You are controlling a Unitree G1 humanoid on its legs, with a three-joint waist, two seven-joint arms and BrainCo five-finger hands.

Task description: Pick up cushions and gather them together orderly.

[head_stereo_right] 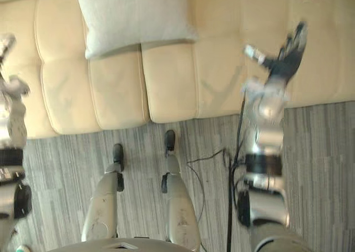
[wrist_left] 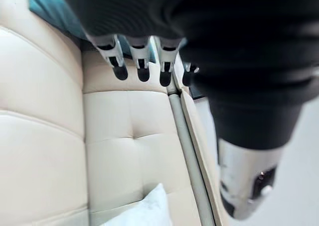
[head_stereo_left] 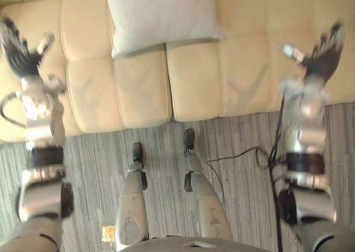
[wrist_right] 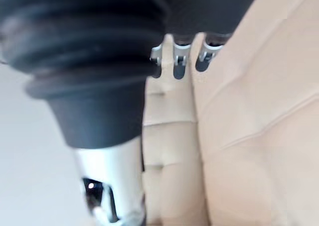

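A pale grey-white cushion (head_stereo_left: 161,16) lies on the cream sofa (head_stereo_left: 144,91), on the seat's far middle. A corner of that cushion (wrist_left: 144,211) shows in the left wrist view, and a teal cushion (wrist_left: 55,17) lies beyond the left hand's fingers (wrist_left: 142,69). My left hand (head_stereo_left: 22,52) hovers over the sofa's left part, open and empty. My right hand (head_stereo_left: 324,55) hangs over the sofa's right part, fingers spread, holding nothing. Both hands stay well apart from the pale cushion.
The sofa's front edge (head_stereo_left: 183,116) meets a grey striped carpet (head_stereo_left: 238,146) close before me. A small yellowish object (head_stereo_left: 108,232) lies on the carpet at the lower left.
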